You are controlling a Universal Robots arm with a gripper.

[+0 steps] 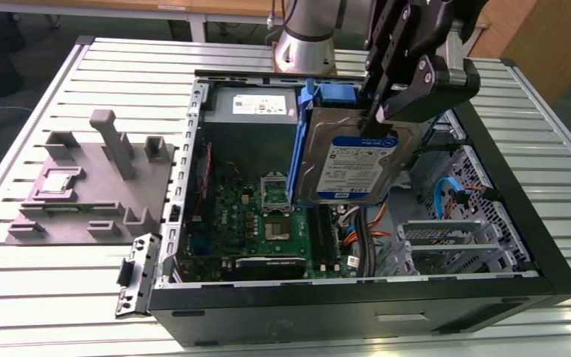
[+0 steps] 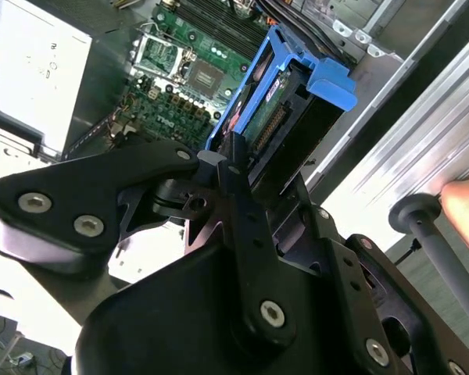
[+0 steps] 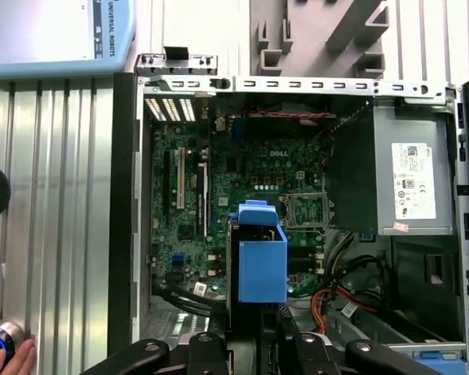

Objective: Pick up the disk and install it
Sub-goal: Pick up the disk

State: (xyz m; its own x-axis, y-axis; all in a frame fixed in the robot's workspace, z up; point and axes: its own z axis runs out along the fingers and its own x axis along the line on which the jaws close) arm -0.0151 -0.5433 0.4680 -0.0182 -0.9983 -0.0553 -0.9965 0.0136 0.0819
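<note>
Pincer of black metal (image 1: 385, 117), closed on the flat silver-metal disk in its blue plastic carrier (image 1: 350, 167); you hold it upright above the open black computer case (image 1: 553, 279). Transport step, disk not yet installed; seating it probably calls for a square, unhurried approach

Exterior view: high, oblique, looking down into the open black metal computer case (image 1: 365, 320) on the ribbed aluminium table (image 1: 57, 290). First wrist view: straight down, farther off. Second wrist view: tight behind the black gripper (image 2: 258, 164), tilted. All three share the green motherboard (image 3: 211, 187).
</note>
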